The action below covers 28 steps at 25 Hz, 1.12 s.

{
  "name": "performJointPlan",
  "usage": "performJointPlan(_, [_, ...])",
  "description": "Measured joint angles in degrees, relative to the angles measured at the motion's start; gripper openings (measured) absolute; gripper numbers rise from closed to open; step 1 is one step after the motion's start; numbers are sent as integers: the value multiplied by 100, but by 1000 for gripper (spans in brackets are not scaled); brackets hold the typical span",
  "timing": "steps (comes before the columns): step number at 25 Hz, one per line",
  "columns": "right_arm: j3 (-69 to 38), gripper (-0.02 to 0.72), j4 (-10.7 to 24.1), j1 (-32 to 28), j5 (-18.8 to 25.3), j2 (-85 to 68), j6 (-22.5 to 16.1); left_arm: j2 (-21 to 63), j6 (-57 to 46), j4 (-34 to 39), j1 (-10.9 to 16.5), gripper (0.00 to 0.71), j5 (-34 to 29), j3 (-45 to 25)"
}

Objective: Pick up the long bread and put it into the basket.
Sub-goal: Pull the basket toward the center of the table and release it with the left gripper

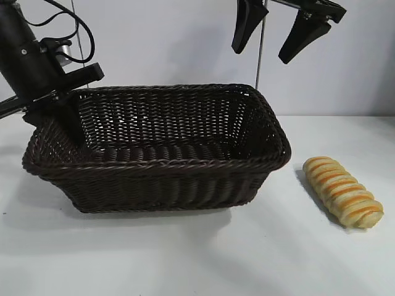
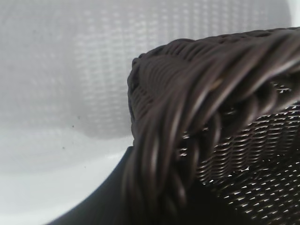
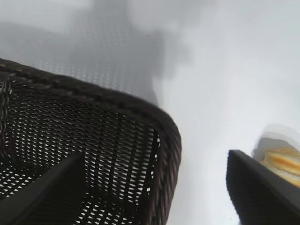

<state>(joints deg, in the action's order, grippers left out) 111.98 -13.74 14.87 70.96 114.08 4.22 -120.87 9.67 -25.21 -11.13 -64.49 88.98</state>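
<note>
The long bread (image 1: 342,191) is a golden-tan ridged loaf with orange stripes, lying on the white table right of the basket. The basket (image 1: 160,161) is large, dark brown wicker, and empty. My left gripper (image 1: 60,120) is at the basket's left end, shut on the braided rim (image 2: 187,117), with one finger inside the basket. My right gripper (image 1: 266,44) is open and empty, high above the basket's back right corner. In the right wrist view its gripper (image 3: 154,197) spans the basket corner (image 3: 164,140), and the bread (image 3: 283,161) peeks past one finger.
The white table (image 1: 247,259) extends in front of and to the right of the basket. A light wall stands behind. Cables hang by the left arm at the upper left.
</note>
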Motion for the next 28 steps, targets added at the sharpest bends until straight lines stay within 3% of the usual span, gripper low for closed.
performJointPlan(14, [0,590,0,0,0,0,0,-318,85,-24,5,106,169,18])
performJointPlan(17, [0,590,0,0,0,0,0,-318,90,-90,5,196,169,27])
performJointPlan(20, [0,590,-12,0,0,0,0,-318,90,-120,5,386,169,34])
performJointPlan(22, [0,590,-18,0,0,0,0,-305,90,-98,5,475,169,34])
performJointPlan(28, [0,590,-18,0,0,0,0,114,62,209,5,538,127,34])
